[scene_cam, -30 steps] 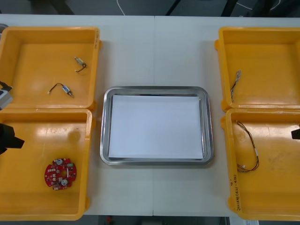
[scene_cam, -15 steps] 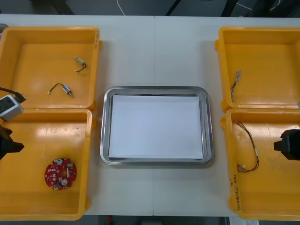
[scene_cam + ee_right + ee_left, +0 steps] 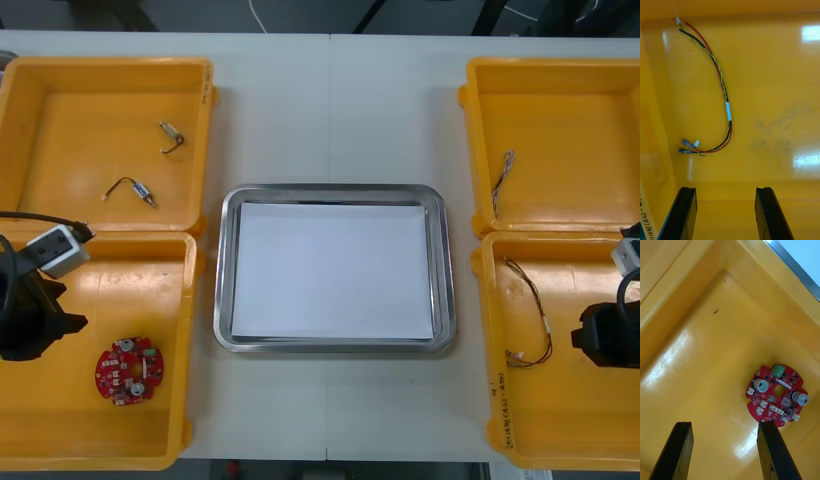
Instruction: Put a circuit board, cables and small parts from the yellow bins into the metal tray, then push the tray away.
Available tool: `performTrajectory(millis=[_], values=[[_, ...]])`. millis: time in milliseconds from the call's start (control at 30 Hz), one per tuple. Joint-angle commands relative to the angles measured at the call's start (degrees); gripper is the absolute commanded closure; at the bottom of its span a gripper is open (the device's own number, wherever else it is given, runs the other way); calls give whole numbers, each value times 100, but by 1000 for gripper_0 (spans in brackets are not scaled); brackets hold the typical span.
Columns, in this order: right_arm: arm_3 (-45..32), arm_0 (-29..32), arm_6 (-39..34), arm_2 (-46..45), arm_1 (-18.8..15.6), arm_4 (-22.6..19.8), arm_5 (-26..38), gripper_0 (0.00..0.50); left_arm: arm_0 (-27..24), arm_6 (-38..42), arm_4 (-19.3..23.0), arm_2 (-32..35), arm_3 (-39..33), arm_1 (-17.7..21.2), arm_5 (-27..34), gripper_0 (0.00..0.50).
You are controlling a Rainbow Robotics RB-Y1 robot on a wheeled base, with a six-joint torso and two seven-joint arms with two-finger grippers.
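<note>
Left claw (image 3: 724, 427), spread wide, near circuit board (image 3: 777, 397)

The left gripper (image 3: 724, 427) and right gripper (image 3: 725, 191) are black, flat-fingered, each bearing a pale grey box (image 3: 55, 250) with black cable (image 3: 35, 216).

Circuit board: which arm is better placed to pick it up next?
Left. The left end effector hangs open over the near left bin, the circuit board just beyond one finger. The right end effector is open over the red and yellow cable on the tray's other side.
</note>
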Motion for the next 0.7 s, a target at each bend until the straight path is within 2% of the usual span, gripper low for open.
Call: performTrajectory(millis=[33, 300, 700], values=[[130, 97, -106, 219, 68, 121, 13, 56, 136, -997, -161, -261, -142, 308, -317, 0], [569, 89, -44, 483, 68, 350, -202, 55, 13, -1260, -477, -692, -133, 423, -546, 0], [1220, 27, -9, 790, 68, 684, -1275, 55, -1085, -944, -1242, -2133, -10, 414, -546, 0]])
